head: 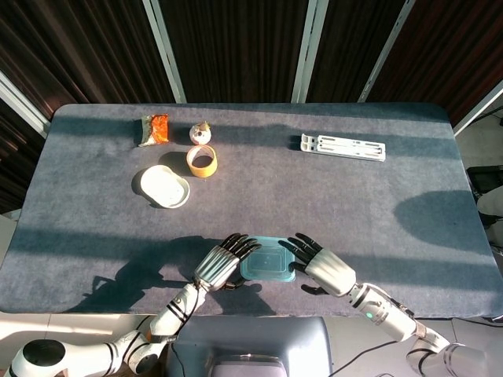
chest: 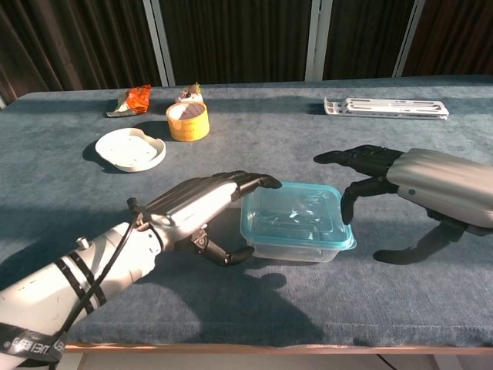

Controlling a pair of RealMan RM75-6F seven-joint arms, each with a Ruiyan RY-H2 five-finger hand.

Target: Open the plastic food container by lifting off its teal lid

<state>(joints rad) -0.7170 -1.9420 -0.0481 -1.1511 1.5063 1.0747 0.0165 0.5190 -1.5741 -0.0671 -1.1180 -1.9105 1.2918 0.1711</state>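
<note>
The clear plastic food container [head: 268, 269] [chest: 293, 240] with its teal lid [chest: 295, 213] stands near the table's front edge, lid on. My left hand [head: 222, 263] [chest: 202, 204] holds its left end, with fingertips [chest: 260, 182] laid over the lid's left corner and the thumb hooked against the side wall below. My right hand [head: 323, 267] [chest: 420, 183] hovers open just right of the container. Its fingers [chest: 356, 157] are spread and curve down beside the lid's right edge, thumb low over the table. I cannot tell whether it touches the lid.
At the back left are a white dish [head: 165, 186], a yellow tape roll [head: 202, 160], an orange snack packet [head: 154, 129] and a small pale item [head: 202, 131]. A white rack [head: 343, 146] lies at the back right. The table's front edge [chest: 231, 345] runs just this side of both hands.
</note>
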